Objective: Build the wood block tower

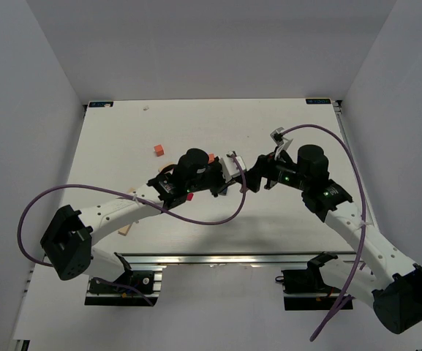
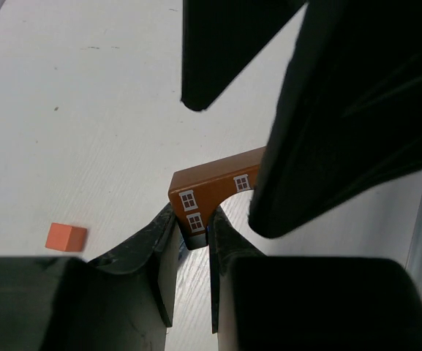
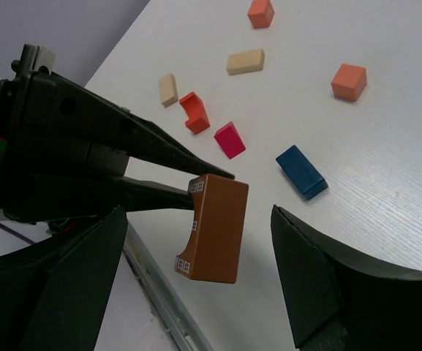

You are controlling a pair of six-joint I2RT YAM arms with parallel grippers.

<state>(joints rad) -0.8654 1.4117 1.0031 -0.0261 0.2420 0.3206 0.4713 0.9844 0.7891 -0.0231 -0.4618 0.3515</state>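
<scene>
The left gripper's (image 2: 193,241) fingers are pinched tight on one leg of the arch (image 2: 209,186), a brown block printed with small white windows. In the right wrist view they hold the arch on its side, and it looks clear of the table (image 1: 196,121).

The right gripper (image 3: 198,212) stands wide open around the arch, one finger on each side. There is a visible gap on both sides, and it grips nothing.

The remaining blocks lie loose and apart on the table, unstacked. Placed from the arch as the right wrist view shows them:
- The blue block (image 3: 301,172) is near, just to its upper right.
- The pink block (image 3: 230,140) lies just above the arch, and the notched red block (image 3: 194,112) sits close beyond that.
- Farther out lie two tan blocks (image 3: 245,61), (image 3: 168,89).
- Farthest out are two orange blocks (image 3: 349,81), (image 3: 261,12).
</scene>
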